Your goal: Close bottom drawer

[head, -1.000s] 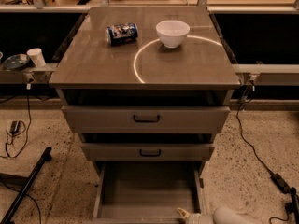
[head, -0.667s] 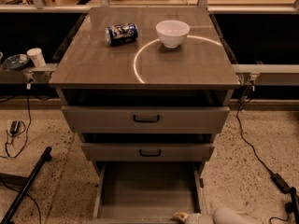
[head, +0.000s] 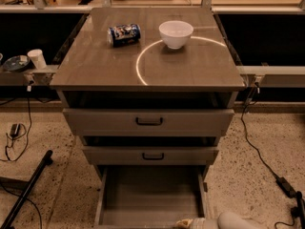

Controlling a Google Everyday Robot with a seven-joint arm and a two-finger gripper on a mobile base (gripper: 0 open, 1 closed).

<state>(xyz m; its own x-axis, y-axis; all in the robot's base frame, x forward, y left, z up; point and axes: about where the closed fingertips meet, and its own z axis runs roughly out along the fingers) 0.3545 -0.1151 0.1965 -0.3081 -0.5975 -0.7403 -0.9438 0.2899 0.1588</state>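
The bottom drawer (head: pixel 150 194) of the grey-brown cabinet stands pulled far out, showing its plain grey box interior, which holds nothing. Its front panel lies at the very bottom edge of the camera view and is mostly cut off. My gripper (head: pixel 187 222) sits low at that front edge, right of the drawer's middle, with the pale arm (head: pixel 238 221) trailing off to the right. Only the gripper's tip shows.
Above it, the middle drawer (head: pixel 151 155) and the top drawer (head: pixel 148 121) are each pulled out a little. A blue can (head: pixel 124 34) on its side and a white bowl (head: pixel 176 33) rest on the cabinet top. Cables (head: pixel 259 151) run over the speckled floor at right, a black pole (head: pixel 26 190) at left.
My gripper has shifted slightly left along the front edge of the bottom drawer. The drawers look unmoved.
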